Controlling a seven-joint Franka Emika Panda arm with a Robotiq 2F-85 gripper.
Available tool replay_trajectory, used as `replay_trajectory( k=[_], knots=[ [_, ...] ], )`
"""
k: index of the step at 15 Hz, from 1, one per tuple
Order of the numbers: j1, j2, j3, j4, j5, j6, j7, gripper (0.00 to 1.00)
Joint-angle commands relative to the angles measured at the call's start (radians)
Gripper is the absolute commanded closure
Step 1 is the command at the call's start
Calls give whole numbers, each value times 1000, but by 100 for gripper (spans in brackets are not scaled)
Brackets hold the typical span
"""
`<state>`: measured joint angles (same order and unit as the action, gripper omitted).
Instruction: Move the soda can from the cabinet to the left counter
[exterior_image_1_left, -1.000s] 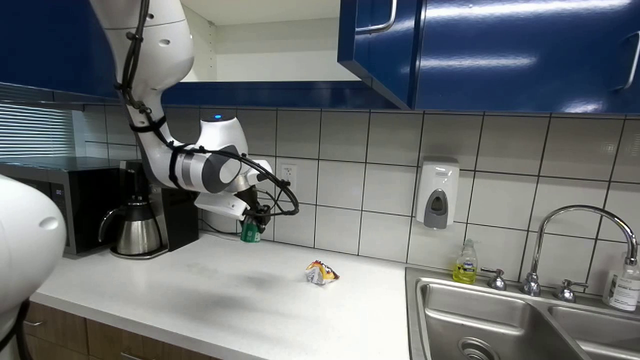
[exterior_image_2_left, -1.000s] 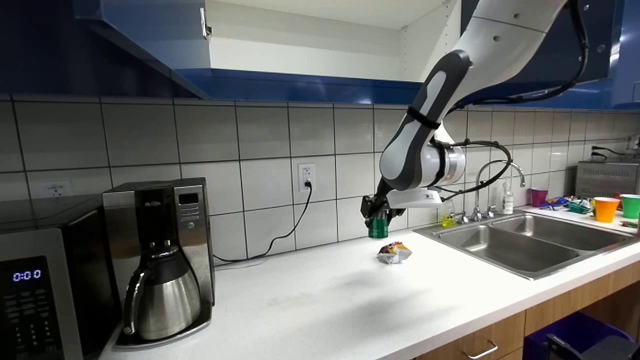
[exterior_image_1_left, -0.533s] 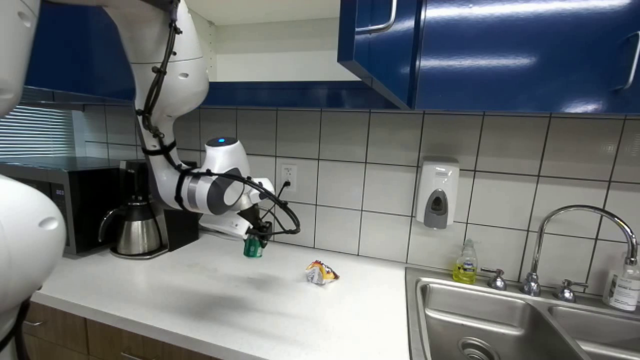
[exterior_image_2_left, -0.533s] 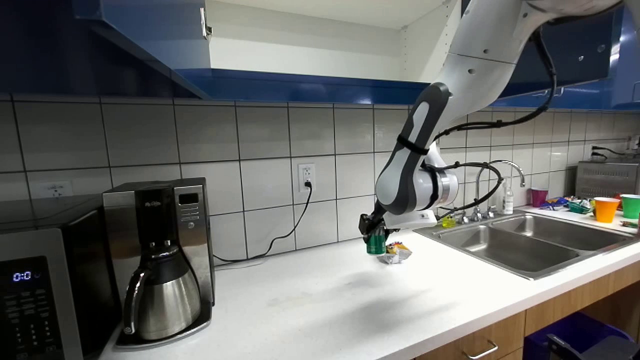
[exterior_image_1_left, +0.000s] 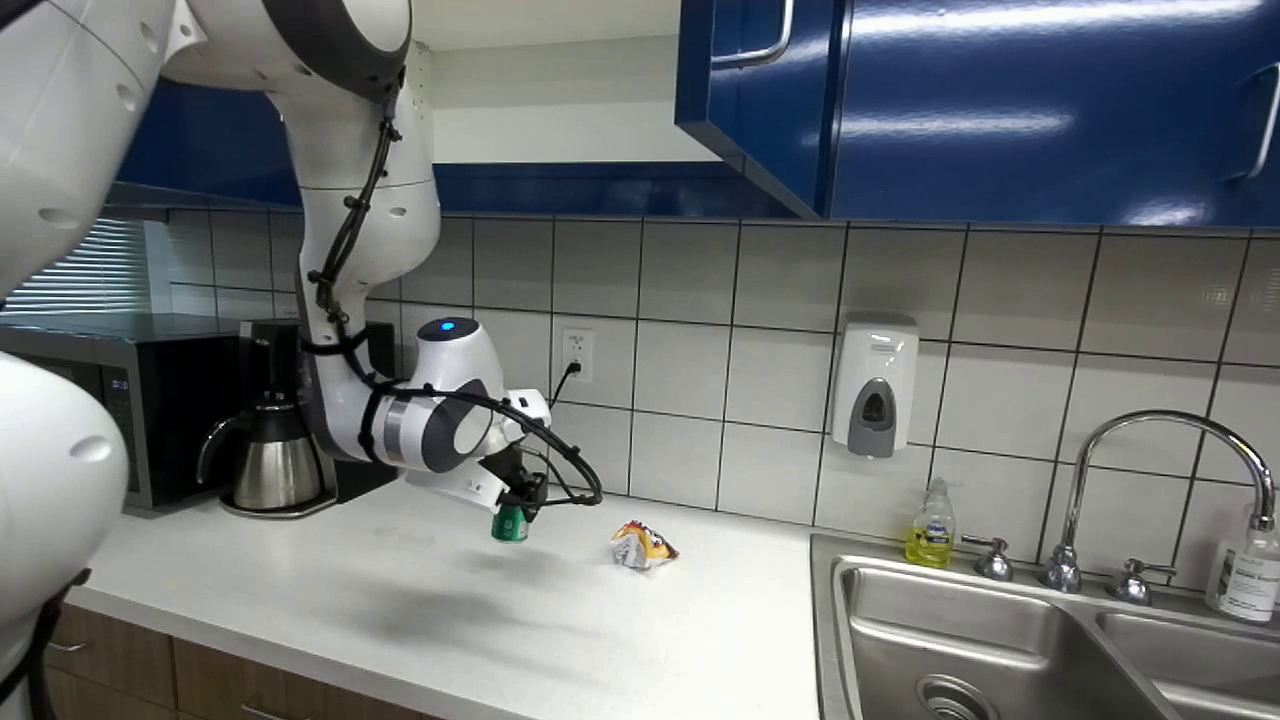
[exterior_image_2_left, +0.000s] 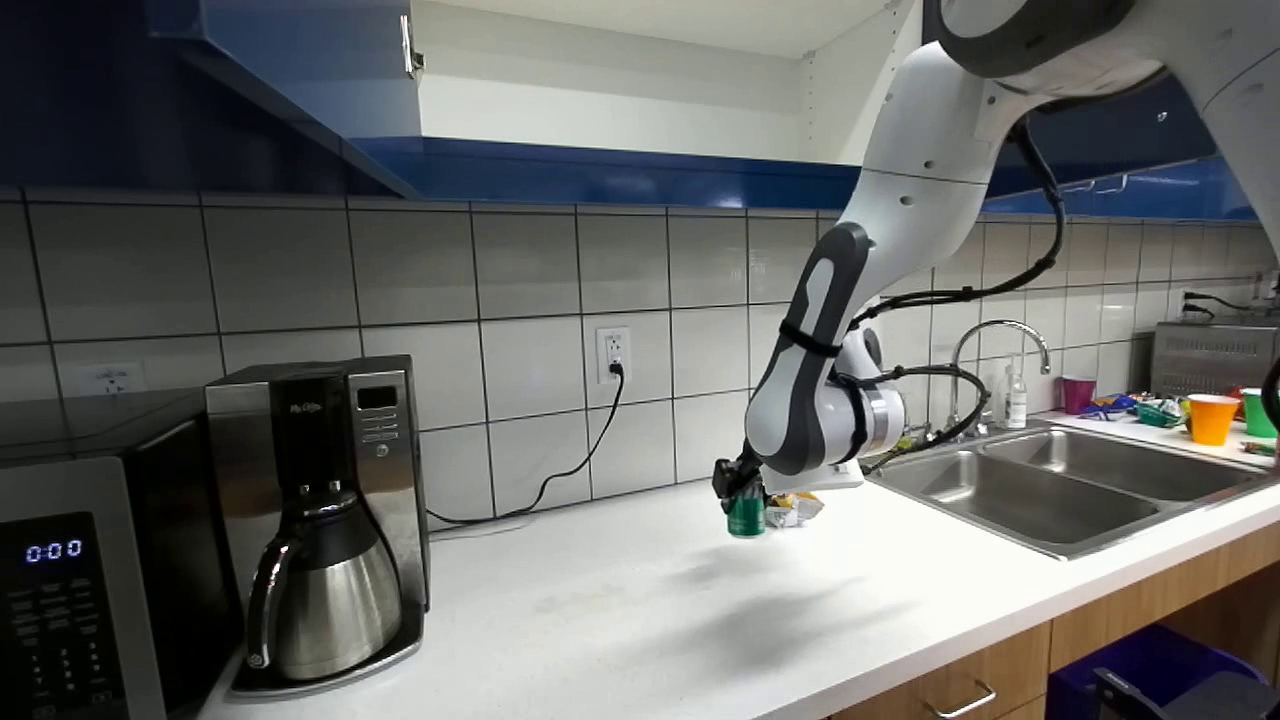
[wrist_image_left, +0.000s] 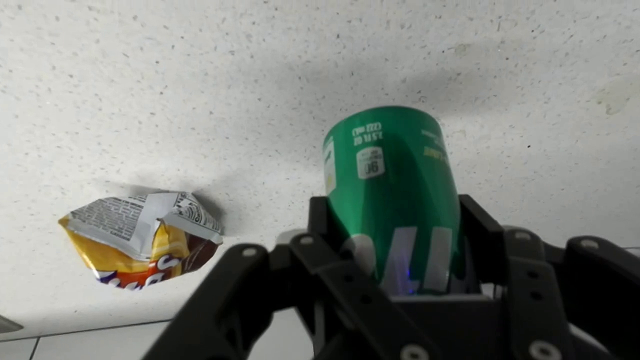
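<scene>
The fingers of the gripper (wrist_image_left: 395, 215) are parted by only the width of the soda can (wrist_image_left: 392, 165), which is gripped between them. One black fingertip is pressed to each side of the green can; its upper end is partly hidden by the gripper, and its lower end is seen protruding past the fingertips toward the counter (exterior_image_2_left: 560, 640). In both exterior views the can is held roughly upright and raised above the counter, its base clear of the surface. Near the can, a crumpled snack bag (wrist_image_left: 130, 227) is seen lying on the counter. Farther off, the counter is bordered by a steel sink (exterior_image_1_left: 829, 620) at one end; toward the other, a coffee maker (exterior_image_2_left: 385, 490) is placed beside a microwave (exterior_image_2_left: 170, 560). Above, the blue cabinet (exterior_image_2_left: 620, 180) is seen open, its pale interior exposed.
</scene>
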<state>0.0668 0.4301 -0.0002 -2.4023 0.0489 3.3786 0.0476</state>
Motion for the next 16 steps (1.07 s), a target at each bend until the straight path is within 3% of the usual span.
replay_trajectory(
  k=[1, 9, 16],
  knots=[
    [-38, 66, 27, 51, -23, 42, -9, 62],
    [-33, 170, 17, 122, -25, 109, -13, 62],
    [-28, 214, 14, 222, -23, 73, -14, 62]
  ],
)
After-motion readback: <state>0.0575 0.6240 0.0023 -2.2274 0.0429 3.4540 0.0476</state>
